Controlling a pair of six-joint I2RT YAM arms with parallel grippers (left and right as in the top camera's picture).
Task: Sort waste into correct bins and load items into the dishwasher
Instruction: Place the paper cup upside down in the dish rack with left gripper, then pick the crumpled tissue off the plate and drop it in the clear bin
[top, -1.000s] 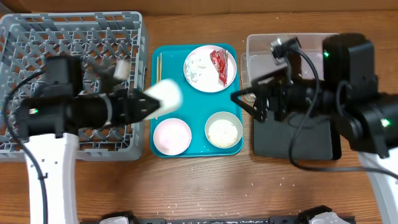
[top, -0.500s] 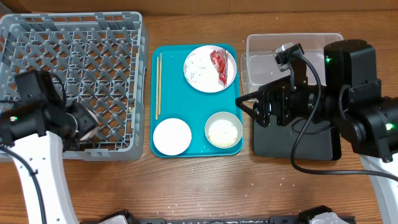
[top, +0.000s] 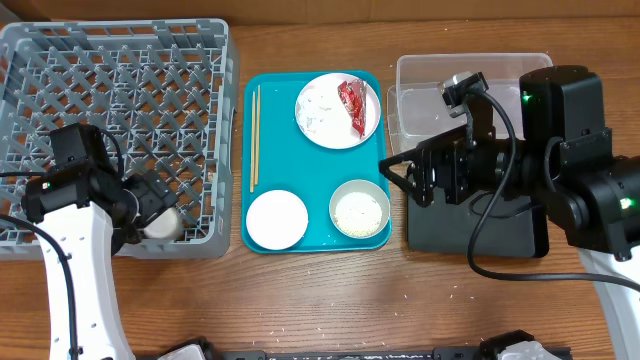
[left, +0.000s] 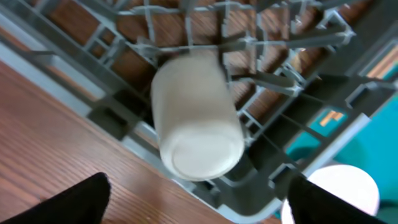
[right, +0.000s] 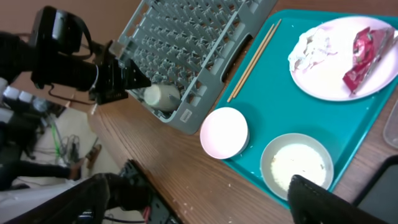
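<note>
Grey square plastic dish rack with lattice walls (top: 130, 90) sits at the left of the wooden table (top: 320, 300). Small white cup (left: 196, 118) lies on its side on the rack's grid bottom, against the near wall toward the right corner, one round end facing the left wrist camera. Left gripper (left: 199, 193) hangs over that corner with its dark fingers spread wide; the cup lies beyond the tips, untouched. Flat teal tray (top: 300, 165) is in the middle, just right of the rack. On it, thin wooden chopsticks (top: 254, 140) lie along the left edge, running far to near. Round white plate (top: 335, 142) at far right carries a crumpled white tissue (top: 320, 100) on its left half and a crinkled red wrapper (top: 352, 105) on its right. Pale pink small bowl (top: 277, 220) stands upright at near left. Grey-green bowl (top: 334, 208) at near right has loose whitish rice grains (top: 360, 212) inside. Clear rectangular plastic tub (top: 420, 75) is at far right of the table, with the flat black rectangular tray (top: 450, 230) just near of it, partly hidden under the right arm. Right gripper (right: 202, 186) hovers over the gap between teal tray and black tray, fingers apart, holding nothing. A few whitish specks (top: 405, 297) dot the bare wood near of the teal tray; cannot tell what they are.
</note>
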